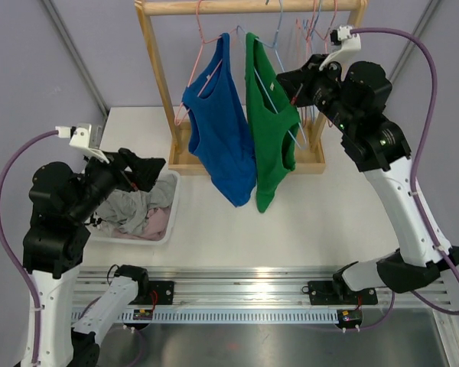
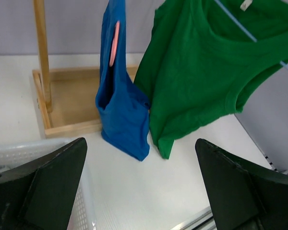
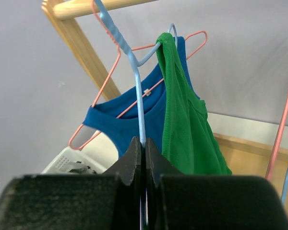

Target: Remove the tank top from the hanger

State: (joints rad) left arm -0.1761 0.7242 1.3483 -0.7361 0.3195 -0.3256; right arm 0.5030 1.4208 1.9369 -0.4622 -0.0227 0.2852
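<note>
A green tank top (image 1: 271, 130) hangs from a light blue hanger (image 1: 284, 111) on the wooden rack (image 1: 157, 69), beside a blue tank top (image 1: 218, 130) on a pink hanger (image 1: 206, 76). My right gripper (image 1: 289, 82) is shut on the blue hanger's wire (image 3: 139, 96), with the jaws (image 3: 144, 143) pinched around it. The green top (image 3: 187, 129) hangs by a strap from the hanger's far shoulder. My left gripper (image 1: 149, 170) is open and empty above the basket, and in its wrist view (image 2: 140, 141) it faces both tops (image 2: 201, 72) from a distance.
A white basket (image 1: 172, 206) with crumpled clothes (image 1: 138, 210) sits at the left under my left gripper. Several empty hangers (image 1: 310, 30) hang at the rack's right end. The rack's wooden base (image 2: 62, 127) stands on the white table behind the tops.
</note>
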